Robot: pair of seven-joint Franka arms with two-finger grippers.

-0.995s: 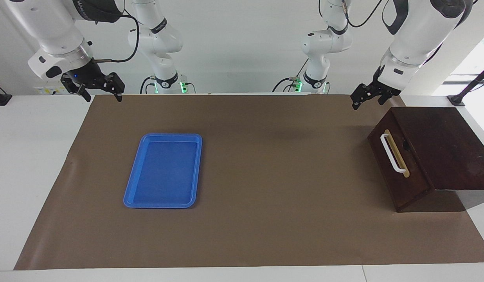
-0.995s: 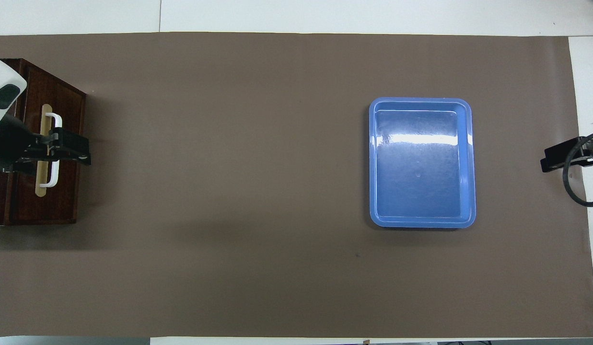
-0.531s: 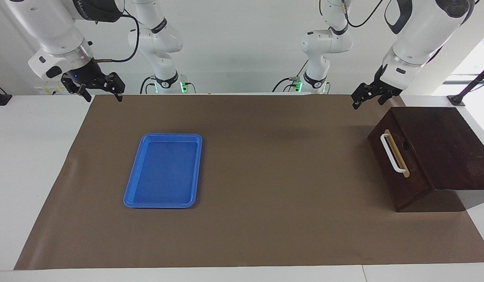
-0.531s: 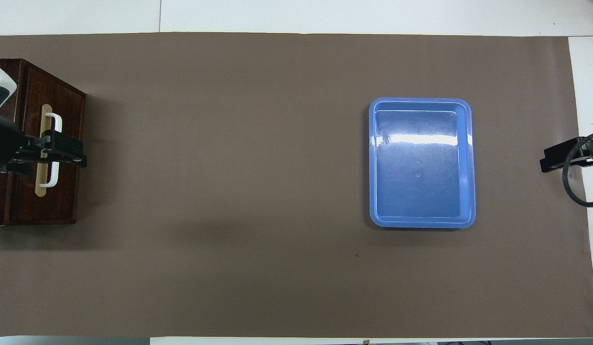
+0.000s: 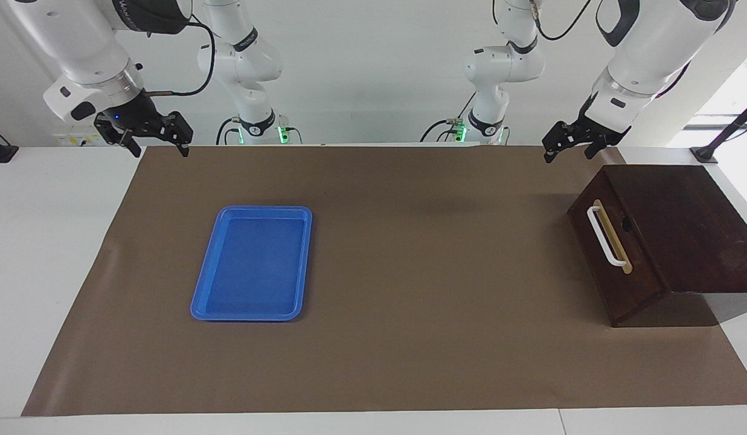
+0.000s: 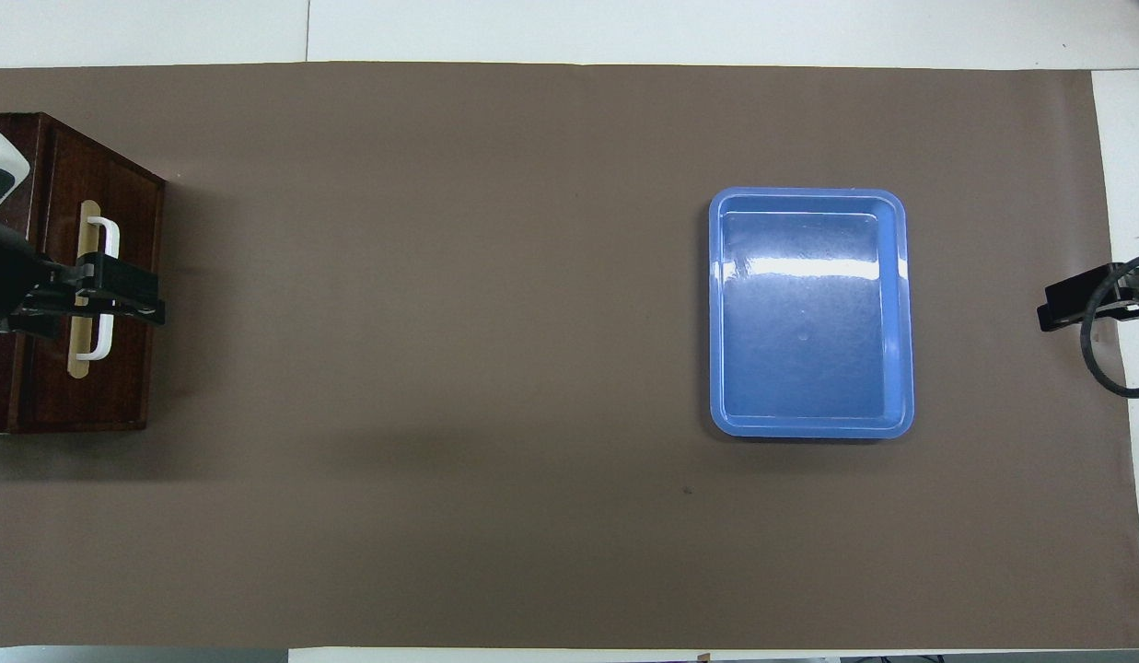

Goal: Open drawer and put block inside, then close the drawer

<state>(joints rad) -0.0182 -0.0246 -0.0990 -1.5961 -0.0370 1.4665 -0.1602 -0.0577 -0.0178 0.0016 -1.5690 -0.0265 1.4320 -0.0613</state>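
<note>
The dark brown box's drawer [image 5: 627, 290] is shut, its white bar handle [image 5: 605, 237] facing the middle of the mat; it also shows in the overhead view [image 6: 127, 387]. The yellow block is not in view. My left gripper [image 5: 567, 152] is open and empty, raised well above the table. In the overhead view the left gripper [image 6: 132, 299] lies across the handle [image 6: 102, 276], but it does not touch it. My right gripper [image 5: 158, 147] is open and empty, and waits raised over the mat's edge at the right arm's end, also in the overhead view [image 6: 1052, 311].
A flat blue tray [image 5: 252, 263] lies empty on the brown mat toward the right arm's end, also in the overhead view [image 6: 808, 313]. The box [image 5: 681, 223] stands at the left arm's end of the table.
My left gripper has hardly moved. The drawer stays shut. The right arm has not moved.
</note>
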